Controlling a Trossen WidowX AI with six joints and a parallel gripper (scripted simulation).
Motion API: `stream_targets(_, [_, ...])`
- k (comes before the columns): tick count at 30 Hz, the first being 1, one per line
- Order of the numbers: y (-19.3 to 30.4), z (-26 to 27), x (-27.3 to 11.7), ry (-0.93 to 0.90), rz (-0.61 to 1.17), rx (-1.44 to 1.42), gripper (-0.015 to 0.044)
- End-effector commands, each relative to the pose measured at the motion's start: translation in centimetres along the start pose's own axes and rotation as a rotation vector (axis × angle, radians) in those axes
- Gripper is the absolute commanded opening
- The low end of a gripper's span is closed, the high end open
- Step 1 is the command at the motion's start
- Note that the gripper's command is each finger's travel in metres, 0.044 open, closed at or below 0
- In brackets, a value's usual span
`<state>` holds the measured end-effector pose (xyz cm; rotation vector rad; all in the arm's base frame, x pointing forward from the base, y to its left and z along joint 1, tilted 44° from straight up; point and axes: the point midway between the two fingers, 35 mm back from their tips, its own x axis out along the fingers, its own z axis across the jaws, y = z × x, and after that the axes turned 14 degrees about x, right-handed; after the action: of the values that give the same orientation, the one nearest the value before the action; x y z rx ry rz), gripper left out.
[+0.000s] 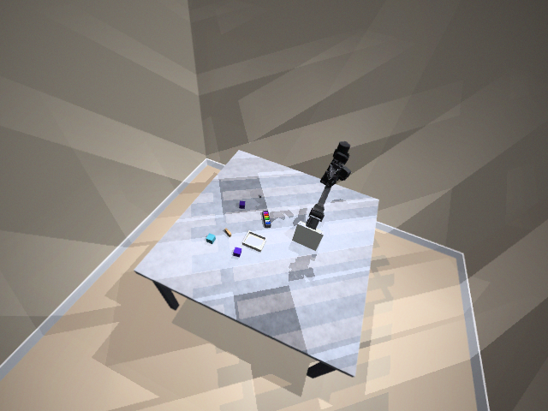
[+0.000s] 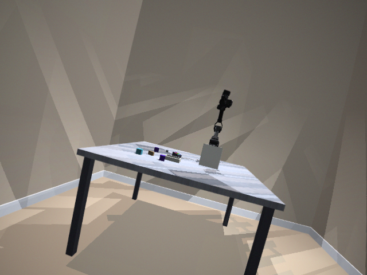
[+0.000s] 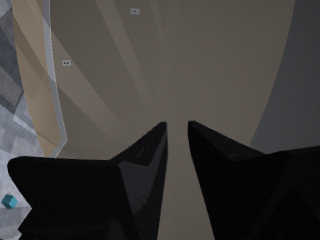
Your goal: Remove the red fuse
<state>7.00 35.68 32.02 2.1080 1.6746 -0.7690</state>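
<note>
My arm's fingers sit high, a little apart, holding nothing. I think the red fuse stays in its block, mid-frame.

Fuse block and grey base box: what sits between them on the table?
No object: in the top view only bare tabletop separates the fuse block from the base box.
</note>
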Motion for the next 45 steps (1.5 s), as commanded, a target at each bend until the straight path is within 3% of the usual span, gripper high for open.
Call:
stream_targets(1, [5.6,1.5,2.3,-0.057,0.159,0.156,0.0067])
stream_targets(16, [22.0,10.9,4.4,-0.188,0.684,0.815,0.0067])
stream_targets(27, [34.5,24.8,-0.5,-0.261,1.246,1.328,0.0067])
stream_targets(37, [38.4,37.3,-6.9,-0.291,1.711,1.676,0.0067])
stream_targets(42, [38.2,44.4,-11.2,-0.284,2.031,1.810,0.0067])
stream_targets(45, [37.9,46.2,-12.3,-0.281,2.120,1.836,0.0067])
